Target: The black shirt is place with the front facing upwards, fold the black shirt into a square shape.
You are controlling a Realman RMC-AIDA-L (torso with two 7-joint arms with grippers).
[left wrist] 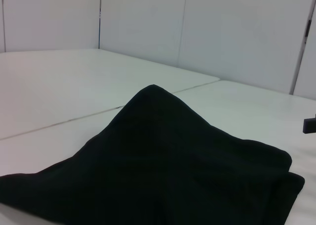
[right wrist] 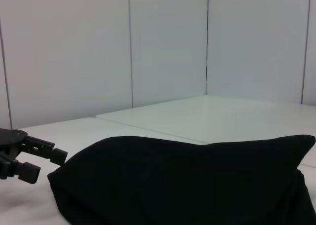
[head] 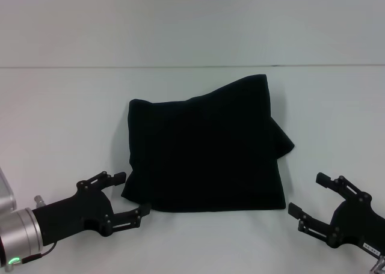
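Black shirt (head: 207,151) lies folded roughly square, far right corner raised

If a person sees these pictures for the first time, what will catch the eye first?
First, the black shirt, folded into a rough square in the middle of the white table, with one far corner raised and a bit of cloth sticking out on the robot's right. Then the left gripper, open at the shirt's near left corner, and the right gripper, open just off its near right corner.
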